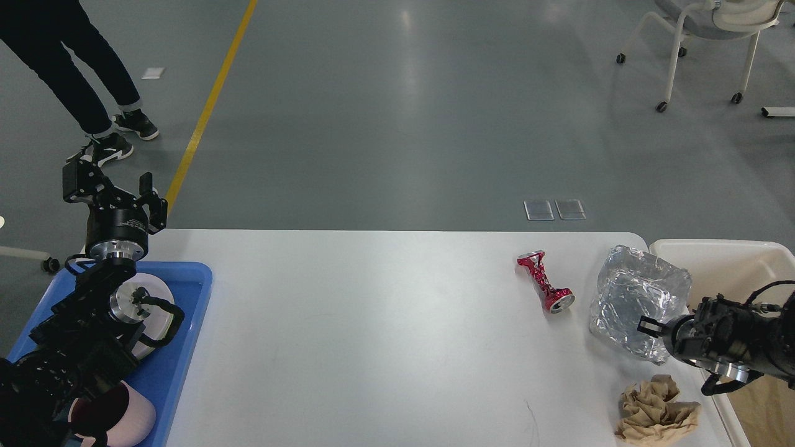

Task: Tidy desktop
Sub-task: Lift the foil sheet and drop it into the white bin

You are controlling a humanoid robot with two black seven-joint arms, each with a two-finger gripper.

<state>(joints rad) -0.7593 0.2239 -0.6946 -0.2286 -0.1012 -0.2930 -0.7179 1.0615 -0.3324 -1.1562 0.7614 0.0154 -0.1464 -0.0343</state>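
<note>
The white desktop fills the lower view. A crushed red can lies on its right part. To the can's right sits a crumpled silver foil container, and a crumpled brown paper wad lies near the front right edge. My left gripper is raised above the blue tray at the far left, open and empty. My right gripper comes in from the right and sits at the foil container's front right side. It is dark, and its fingers cannot be told apart.
The blue tray holds a white plate and a pink cup, partly behind my left arm. A cream-white bin stands off the table's right edge. A person's legs and a wheeled chair are on the floor beyond.
</note>
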